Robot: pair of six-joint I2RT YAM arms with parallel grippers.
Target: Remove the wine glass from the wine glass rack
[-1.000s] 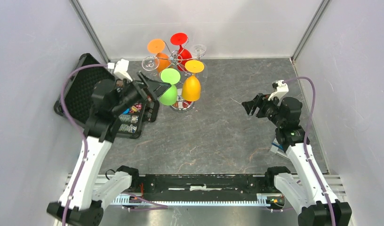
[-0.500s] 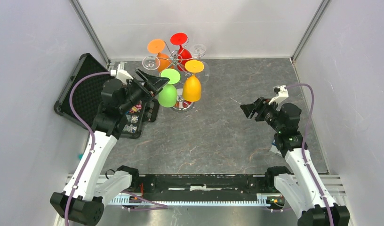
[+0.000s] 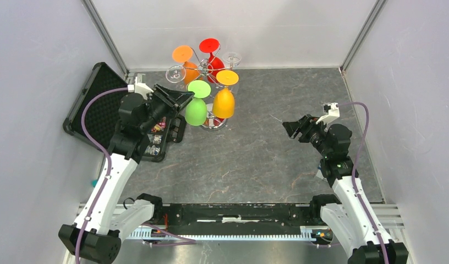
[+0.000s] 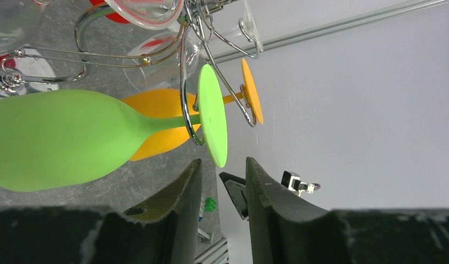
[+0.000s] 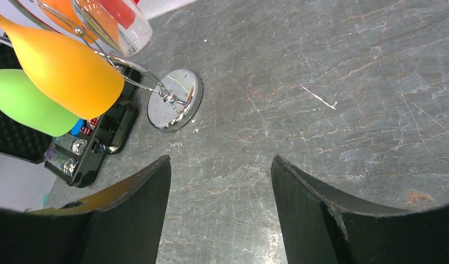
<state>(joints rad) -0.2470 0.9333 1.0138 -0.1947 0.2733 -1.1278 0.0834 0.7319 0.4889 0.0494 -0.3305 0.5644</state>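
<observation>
The wine glass rack [image 3: 204,65], a chrome wire stand on a round mirrored base [image 5: 174,100], stands at the back of the table with several glasses hanging bowl-down. The green wine glass [image 3: 196,111] hangs on its near-left arm. My left gripper [image 3: 186,98] is at that glass's flat foot [image 4: 212,118]. In the left wrist view the foot's lower rim dips just between the fingertips [image 4: 222,160], with a gap on both sides; the jaws stand narrow but open. My right gripper [image 3: 288,127] hovers open over bare table at the right, nothing between its fingers [image 5: 221,158].
A yellow-orange glass [image 3: 224,103], a red one [image 3: 214,60], an orange one [image 3: 186,65] and clear ones [image 3: 175,73] share the rack. An open black case [image 3: 96,104] with small parts lies left of the rack. Grey walls close in left, right and behind.
The left gripper's jaws have narrowed a lot and it has shifted up to the green glass's foot. The right arm has drifted slightly nearer.
</observation>
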